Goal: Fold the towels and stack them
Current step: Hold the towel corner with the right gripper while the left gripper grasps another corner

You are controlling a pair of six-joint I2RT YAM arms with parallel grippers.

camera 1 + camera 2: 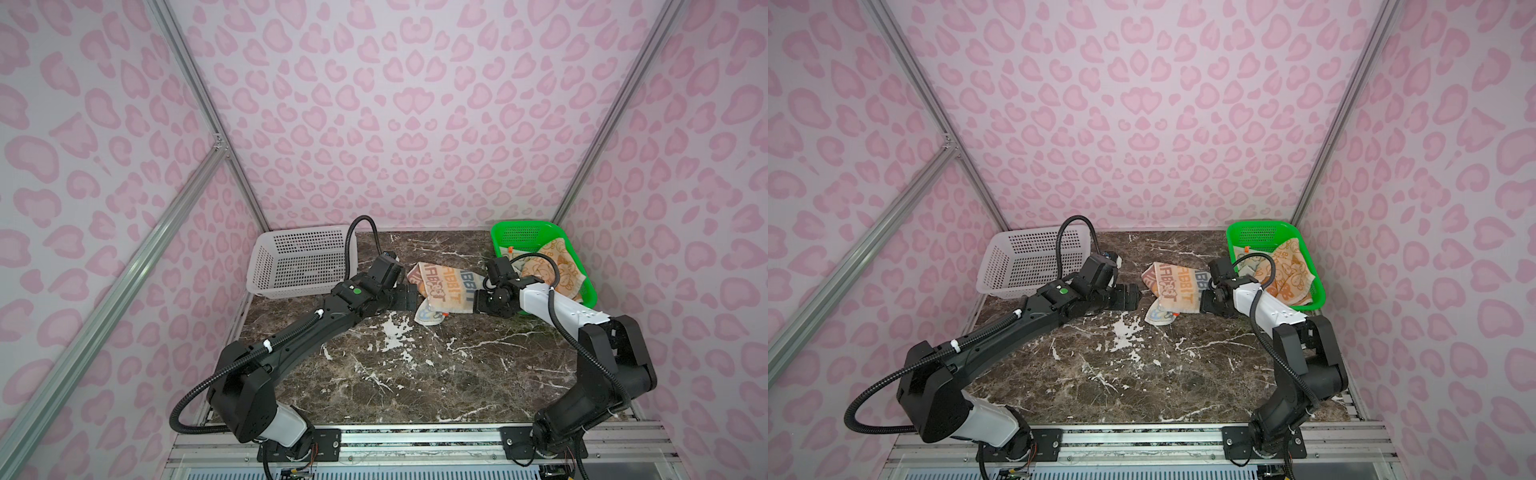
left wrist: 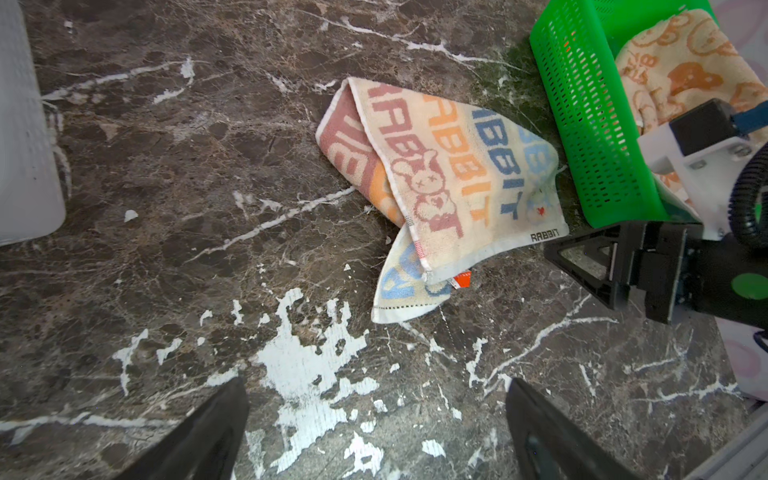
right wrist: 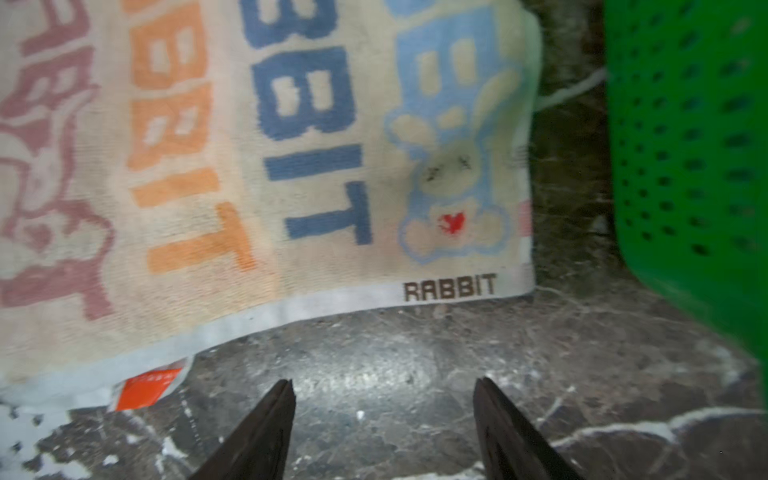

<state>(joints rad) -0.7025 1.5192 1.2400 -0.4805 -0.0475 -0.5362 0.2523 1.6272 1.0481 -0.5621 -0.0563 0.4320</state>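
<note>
Cream terry RABBIT-lettered towel [image 2: 453, 166] sits rumpled on the marble counter [image 2: 166, 166]. Left gripper [image 2: 376, 395] wide, right gripper [image 3: 384, 386] parted, both empty. I'd pinch opposite corners and flatten first.

A lab robot booth: aluminium frame [image 1: 205, 99], pink printed walls [image 1: 395, 104], metal mounting rail [image 1: 419, 434].

Cream towel [image 2: 457, 166], orange-blue lettering; green basket [image 2: 590, 124].

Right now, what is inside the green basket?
A crumpled cream towel with orange bunnies lies in the green basket. The right arm covers its near end, and part of another pale towel shows beneath the towel.
</note>
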